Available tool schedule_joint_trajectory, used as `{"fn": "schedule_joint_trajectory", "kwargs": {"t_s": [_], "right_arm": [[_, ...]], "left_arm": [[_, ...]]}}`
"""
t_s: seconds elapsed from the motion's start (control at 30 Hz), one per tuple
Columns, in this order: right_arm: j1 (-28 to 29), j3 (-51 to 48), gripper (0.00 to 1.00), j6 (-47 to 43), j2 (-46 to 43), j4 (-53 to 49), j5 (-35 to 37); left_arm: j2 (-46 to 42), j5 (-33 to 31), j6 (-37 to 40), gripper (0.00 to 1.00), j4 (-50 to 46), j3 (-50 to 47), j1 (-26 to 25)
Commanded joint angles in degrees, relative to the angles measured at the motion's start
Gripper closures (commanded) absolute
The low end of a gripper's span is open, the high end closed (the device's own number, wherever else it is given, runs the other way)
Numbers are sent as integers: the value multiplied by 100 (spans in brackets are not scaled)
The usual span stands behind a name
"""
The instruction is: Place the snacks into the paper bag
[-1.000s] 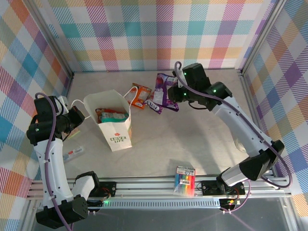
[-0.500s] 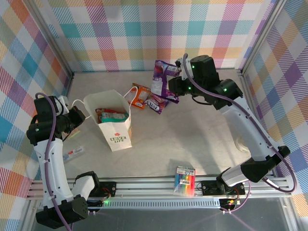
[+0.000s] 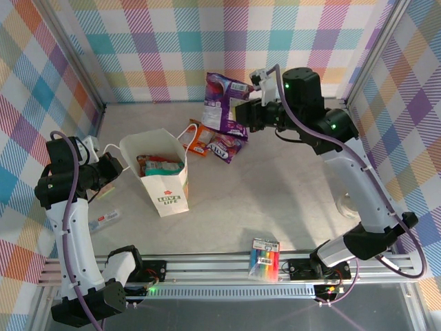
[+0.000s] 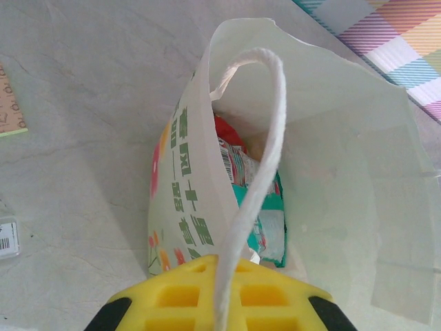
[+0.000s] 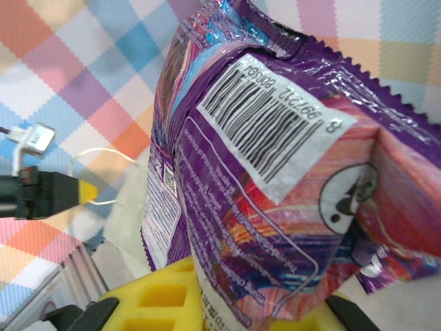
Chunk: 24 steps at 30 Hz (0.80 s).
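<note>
My right gripper point(image 3: 241, 112) is shut on the pink-purple snack packet point(image 3: 220, 103), which hangs in the air above the back of the table; in the right wrist view the packet point(image 5: 275, 179) stands between the yellow fingers point(image 5: 158, 296). An orange packet point(image 3: 200, 136) and a small purple packet point(image 3: 224, 147) lie on the table below it. The white paper bag point(image 3: 169, 196) stands open at the left with a red packet point(image 4: 227, 134) and a teal packet point(image 4: 265, 214) inside. My left gripper point(image 3: 110, 167) is shut on the bag's twisted handle point(image 4: 262, 152), beside the bag's left rim.
A rainbow-striped marker pack point(image 3: 265, 259) lies near the front rail. A small flat label point(image 3: 105, 221) rests on the table by the left arm. Plaid walls close in the back and both sides. Open table lies between the bag and the right arm.
The right arm has lifted the pink-purple packet off the table and carried it up and to the left. The left gripper and the bag have stayed in place.
</note>
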Motion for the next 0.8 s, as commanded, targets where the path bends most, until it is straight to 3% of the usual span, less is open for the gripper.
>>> {"fn": "schedule_joint_trajectory", "kwargs": {"t_s": [0.0, 0.3, 0.77], "right_arm": [[35, 314, 85, 228, 206, 565, -710], [163, 535, 85, 748, 794, 1253, -1458], [735, 1858, 85, 668, 2119, 867, -1796]], "left_arm": [[-97, 144, 83, 92, -201, 57, 76], [-99, 87, 149, 91, -323, 141, 75], [-121, 174, 106, 91, -246, 52, 75]]}}
